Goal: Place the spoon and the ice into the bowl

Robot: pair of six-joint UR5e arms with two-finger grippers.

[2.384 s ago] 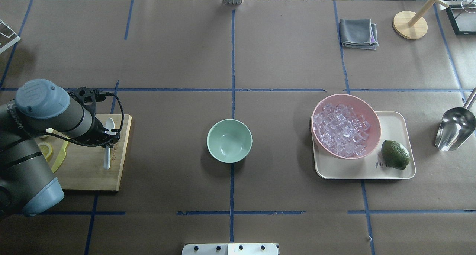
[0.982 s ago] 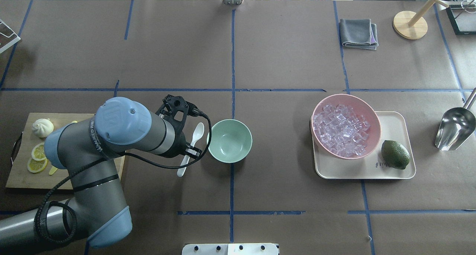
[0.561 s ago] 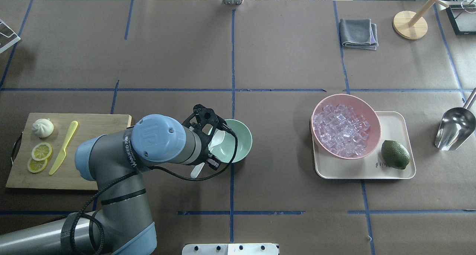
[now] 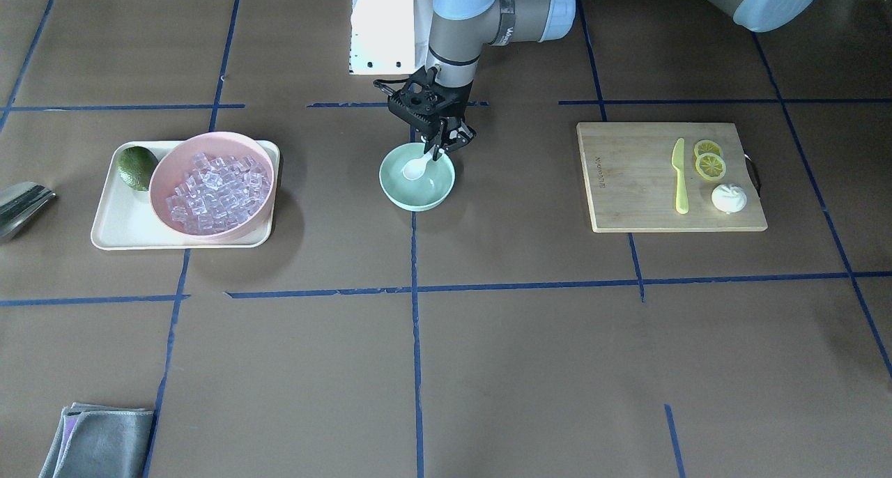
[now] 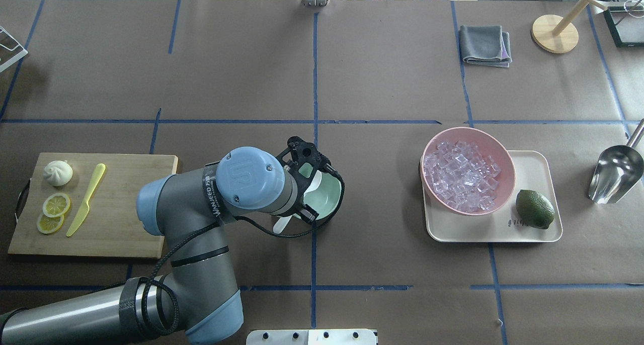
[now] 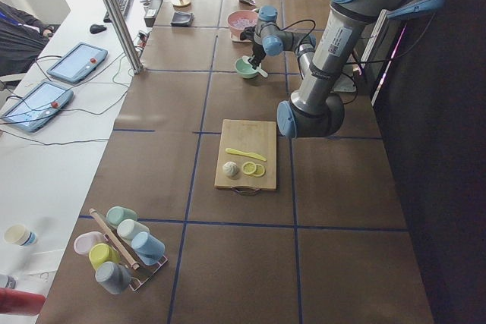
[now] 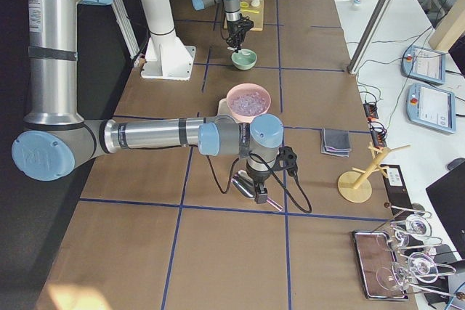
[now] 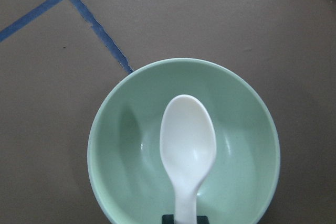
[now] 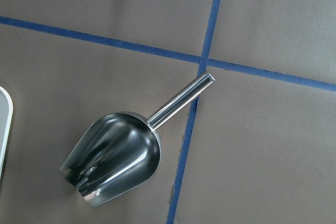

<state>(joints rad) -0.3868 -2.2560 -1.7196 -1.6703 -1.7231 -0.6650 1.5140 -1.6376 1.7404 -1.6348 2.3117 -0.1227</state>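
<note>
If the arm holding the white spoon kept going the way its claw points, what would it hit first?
Probably the mint-green bowl. The left gripper points down, jaws shut on the spoon, whose scoop sits over the bowl's hollow. The spoon would likely touch first; depth is unclear.

One white plastic spoon [image 4: 417,168], one mint-green round bowl [image 4: 436,187], one pink bowl [image 4: 233,143], two lemon slices [image 4: 711,166], one yellow-green plastic knife [image 4: 679,178], one dark green lime [image 4: 136,167]; clear ice cubes [image 4: 216,192] beyond counting.
</note>
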